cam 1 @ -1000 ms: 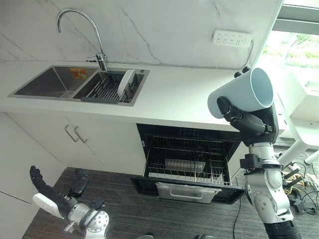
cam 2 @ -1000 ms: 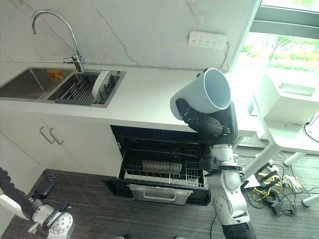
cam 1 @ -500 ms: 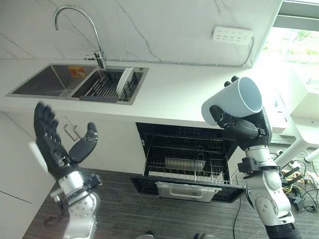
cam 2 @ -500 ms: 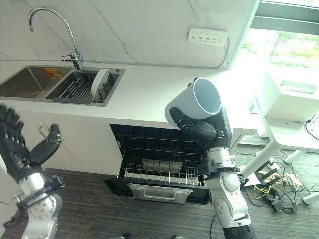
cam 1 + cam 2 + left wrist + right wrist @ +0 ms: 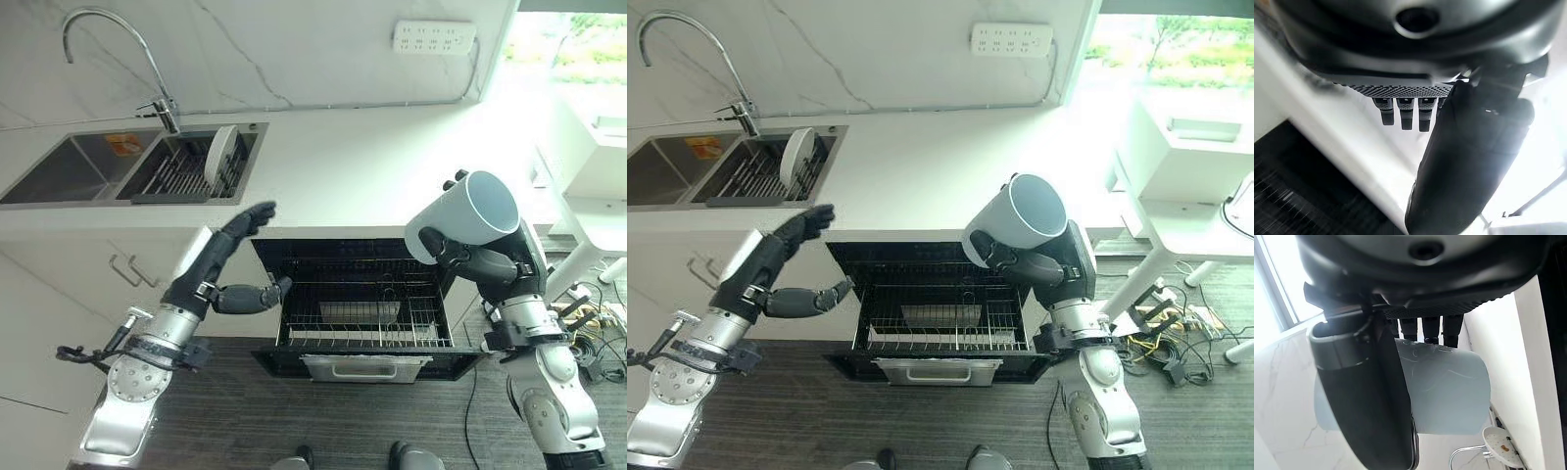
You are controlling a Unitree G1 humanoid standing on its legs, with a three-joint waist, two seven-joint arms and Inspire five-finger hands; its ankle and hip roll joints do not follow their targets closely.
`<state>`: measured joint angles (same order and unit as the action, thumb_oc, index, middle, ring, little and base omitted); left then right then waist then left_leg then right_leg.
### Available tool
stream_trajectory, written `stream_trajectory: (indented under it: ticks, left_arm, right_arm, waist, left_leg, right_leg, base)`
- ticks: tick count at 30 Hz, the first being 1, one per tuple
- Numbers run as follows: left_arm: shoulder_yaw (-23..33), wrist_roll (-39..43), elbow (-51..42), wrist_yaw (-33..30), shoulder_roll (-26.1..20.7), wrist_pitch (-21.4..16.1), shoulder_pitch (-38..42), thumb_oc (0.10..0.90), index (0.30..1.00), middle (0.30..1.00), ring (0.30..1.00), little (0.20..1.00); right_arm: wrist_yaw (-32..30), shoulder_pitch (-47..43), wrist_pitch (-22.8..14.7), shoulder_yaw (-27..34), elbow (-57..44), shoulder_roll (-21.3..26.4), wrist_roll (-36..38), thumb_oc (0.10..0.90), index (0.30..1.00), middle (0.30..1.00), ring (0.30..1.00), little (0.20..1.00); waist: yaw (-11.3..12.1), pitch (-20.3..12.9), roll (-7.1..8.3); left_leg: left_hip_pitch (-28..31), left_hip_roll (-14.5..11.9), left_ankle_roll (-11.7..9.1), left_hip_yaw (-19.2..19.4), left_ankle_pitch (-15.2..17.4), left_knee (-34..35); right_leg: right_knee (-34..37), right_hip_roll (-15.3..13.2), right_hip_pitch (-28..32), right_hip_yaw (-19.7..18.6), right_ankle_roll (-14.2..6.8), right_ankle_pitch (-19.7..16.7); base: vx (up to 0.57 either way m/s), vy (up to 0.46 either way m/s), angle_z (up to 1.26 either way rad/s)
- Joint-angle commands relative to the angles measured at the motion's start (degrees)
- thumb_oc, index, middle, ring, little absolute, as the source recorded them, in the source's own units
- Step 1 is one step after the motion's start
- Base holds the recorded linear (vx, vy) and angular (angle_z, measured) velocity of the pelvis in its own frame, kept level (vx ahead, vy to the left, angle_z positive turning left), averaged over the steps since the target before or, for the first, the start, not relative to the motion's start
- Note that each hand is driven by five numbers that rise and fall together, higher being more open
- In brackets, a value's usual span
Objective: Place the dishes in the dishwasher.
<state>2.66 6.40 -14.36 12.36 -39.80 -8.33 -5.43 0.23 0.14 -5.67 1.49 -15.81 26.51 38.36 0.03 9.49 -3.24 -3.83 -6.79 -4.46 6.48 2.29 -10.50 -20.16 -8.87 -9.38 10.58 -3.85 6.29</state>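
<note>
My right hand (image 5: 477,262) is shut on a pale blue cup (image 5: 466,215), held tilted with its mouth up and to the right, above the right end of the open dishwasher (image 5: 364,311). The right wrist view has the fingers and thumb curled round the cup (image 5: 1449,391). A wire rack (image 5: 362,323) is pulled out of the dishwasher, with a flat tray lying in it. My left hand (image 5: 223,257) is open, fingers stretched out, at the dishwasher's left edge by the counter front. A white plate (image 5: 220,155) stands on edge in the sink's dish rack (image 5: 181,174).
A double steel sink (image 5: 69,176) with a tall curved tap (image 5: 108,54) sits at the counter's left. Cabinet doors with a handle (image 5: 125,272) lie below it. A power strip (image 5: 434,36) is on the marble wall. A white desk (image 5: 1195,166) and floor cables (image 5: 1176,343) are on the right.
My left hand has risen and swung right, from low by the cabinet to the dishwasher's left edge. The camera view has shifted. The right hand with the cup has dropped a little.
</note>
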Motion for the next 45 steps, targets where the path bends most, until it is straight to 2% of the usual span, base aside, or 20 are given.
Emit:
stream_trajectory:
  ticks: [1, 10, 14, 16, 22, 27, 33, 38, 45]
  left_arm:
    - [1.85, 2.32, -6.24, 5.38, -3.78, 2.21, 5.42, 0.8, 0.9, 0.9, 0.9, 0.9]
    - [-0.11, 4.81, -7.12, 12.83, -6.73, 9.78, 6.79, 0.8, 0.9, 0.9, 0.9, 0.9]
    - [-2.16, 2.58, -5.37, 16.03, -6.54, 12.46, 7.87, 0.8, 0.9, 0.9, 0.9, 0.9]
    - [-5.34, -0.69, -3.87, 16.33, -7.56, 13.61, 10.32, 0.8, 0.9, 0.9, 0.9, 0.9]
    - [-10.73, -1.57, -0.16, 16.04, -6.73, 15.78, 16.4, 0.8, 0.9, 0.9, 0.9, 0.9]
    - [-13.56, -4.04, 3.56, 15.22, -4.98, 17.31, 18.53, 0.8, 0.9, 0.9, 0.9, 0.9]
    - [-14.09, -5.17, 6.49, 13.22, -3.63, 16.31, 19.11, 0.8, 0.9, 0.9, 0.9, 0.9]
    - [-16.42, -7.46, 9.65, 14.54, -1.74, 18.98, 19.3, 0.8, 0.9, 0.9, 0.9, 0.9]
    - [-17.93, -8.57, 11.23, 15.05, 0.23, 20.14, 18.44, 0.8, 0.9, 0.9, 0.9, 0.9]
  right_arm:
    - [0.7, -5.04, -5.11, 4.24, -8.77, 0.67, 0.87, 0.4, 0.3, 0.3, 0.3, 0.3]
    - [-0.02, -4.74, -5.79, 4.27, -8.94, 2.01, 1.48, 0.4, 0.3, 0.3, 0.3, 0.3]
    - [-0.23, -5.05, -6.35, 3.47, -8.64, 2.27, 1.54, 0.4, 0.3, 0.3, 0.3, 0.3]
    - [-0.79, -5.96, -6.44, 2.3, -8.19, 3.16, 2.05, 0.4, 0.3, 0.3, 0.3, 0.3]
    - [-0.83, -7.15, -6.9, 0.33, -7.12, 2.97, 1.31, 0.4, 0.3, 0.3, 0.3, 0.3]
    - [-0.89, -7.61, -6.87, -0.32, -6.43, 2.57, 0.98, 0.4, 0.3, 0.3, 0.3, 0.3]
    - [-0.04, -7.49, -6.83, -0.42, -5.94, 1.91, 0.64, 0.4, 0.3, 0.3, 0.3, 0.3]
    - [0.61, -7.43, -5.99, -0.43, -5.69, 1.53, 0.46, 0.4, 0.3, 0.3, 0.3, 0.3]
    - [1.3, -7.11, -5.93, -0.75, -5.59, 0.85, 0.02, 0.4, 0.3, 0.3, 0.3, 0.3]
  waist:
    - [-0.33, -1.32, 0.84]
    - [-0.87, -1.23, 0.27]
    - [-1.08, -1.15, 0.23]
    - [-1.47, -1.15, 0.14]
    - [-2.11, -1.39, 0.29]
    - [-2.72, -1.38, 0.41]
    - [-3.08, -1.38, 0.59]
    - [-3.51, -1.54, 0.7]
    - [-3.65, -1.5, 0.78]
  left_leg:
    - [-0.04, 0.41, 1.28, 0.64, 11.67, -6.69]
    - [0.05, 0.27, 1.39, 1.44, 11.63, -6.69]
    - [0.06, 0.26, 1.41, 1.78, 11.71, -6.69]
    - [0.12, 0.19, 1.36, 2.12, 11.67, -6.69]
    - [0.48, 0.22, 1.47, 2.71, 11.97, -6.69]
    - [0.66, 0.07, 1.52, 3.35, 12.25, -6.69]
    - [0.77, -0.15, 1.48, 3.78, 12.33, -6.69]
    - [0.97, -0.38, 1.51, 4.3, 12.44, -6.69]
    - [1.0, -0.61, 1.55, 4.64, 12.4, -6.69]
  right_leg:
    - [2.97, -1.33, 5.1, 1.3, -4.7, 5.27]
    - [2.97, -1.53, 4.98, 1.17, -5.03, 5.11]
    - [2.97, -1.47, 4.89, 0.98, -5.09, 5.09]
    - [2.97, -1.47, 4.93, 0.97, -5.16, 5.01]
    - [2.97, -1.39, 5.1, 0.76, -5.31, 5.03]
    - [2.97, -1.03, 5.06, 0.15, -5.2, 5.18]
    - [2.97, -0.74, 5.02, -0.37, -5.13, 5.24]
    - [2.97, -0.3, 4.99, -0.83, -4.98, 5.33]
    - [2.97, -0.14, 4.91, -1.03, -4.89, 5.37]
  base:
    - [0.01, 0.015, -0.08]
    - [0.0, 0.004, -0.02]
    - [0.0, 0.0, 0.0]
    - [0.0, 0.0, 0.0]
    - [0.0, 0.0, 0.0]
    - [0.0, 0.002, -0.03]
    - [-0.01, -0.001, -0.06]
    - [0.0, -0.003, -0.08]
    - [0.0, 0.0, 0.0]
